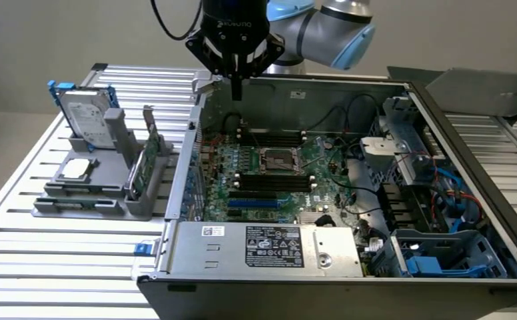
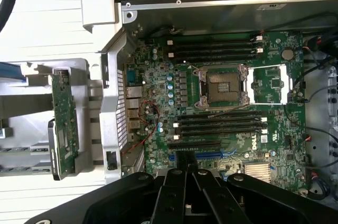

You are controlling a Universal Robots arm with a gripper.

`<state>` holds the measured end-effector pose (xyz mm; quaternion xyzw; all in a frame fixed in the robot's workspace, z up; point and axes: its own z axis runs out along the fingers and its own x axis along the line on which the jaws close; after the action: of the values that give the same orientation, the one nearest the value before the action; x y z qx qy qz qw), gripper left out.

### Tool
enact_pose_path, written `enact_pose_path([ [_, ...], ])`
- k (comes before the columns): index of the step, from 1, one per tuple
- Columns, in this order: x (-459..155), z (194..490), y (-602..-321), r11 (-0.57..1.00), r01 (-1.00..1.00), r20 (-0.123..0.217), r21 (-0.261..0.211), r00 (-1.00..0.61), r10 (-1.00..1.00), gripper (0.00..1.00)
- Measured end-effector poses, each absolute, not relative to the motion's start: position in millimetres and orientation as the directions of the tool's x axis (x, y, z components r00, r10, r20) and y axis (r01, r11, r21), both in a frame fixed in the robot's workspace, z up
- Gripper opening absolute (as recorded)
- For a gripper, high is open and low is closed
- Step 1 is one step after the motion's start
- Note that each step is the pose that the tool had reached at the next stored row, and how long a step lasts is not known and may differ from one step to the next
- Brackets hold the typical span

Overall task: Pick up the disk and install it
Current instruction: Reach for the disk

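Observation:
The disk (image 1: 88, 115) is a silver-grey drive with a white label and blue side rails. It stands upright in a grey holder (image 1: 98, 193) on the slatted table, at the exterior view's left. My gripper (image 1: 236, 92) hangs above the far rim of the open computer case (image 1: 330, 267), to the right of the disk and apart from it. Its fingers are shut together with nothing between them. In the wrist view the gripper (image 2: 186, 177) points down over the motherboard (image 2: 222, 86).
The holder also carries a small square silver chip (image 1: 78, 169) and a thin green circuit card (image 1: 147, 160) (image 2: 64, 123) standing on edge. Inside the case are cables, a power supply (image 1: 268, 247) and a blue-railed bay (image 1: 423, 263) at the near right.

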<state>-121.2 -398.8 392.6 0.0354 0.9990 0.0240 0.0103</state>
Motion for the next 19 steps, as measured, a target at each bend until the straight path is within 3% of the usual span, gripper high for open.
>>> enact_pose_path([
  [11,-123,393,-399,0.996,0.070,-0.019,0.049,-0.997,0.071,0.11],
  [19,-159,392,-395,0.996,0.070,-0.019,0.049,-0.997,0.071,0.11],
])
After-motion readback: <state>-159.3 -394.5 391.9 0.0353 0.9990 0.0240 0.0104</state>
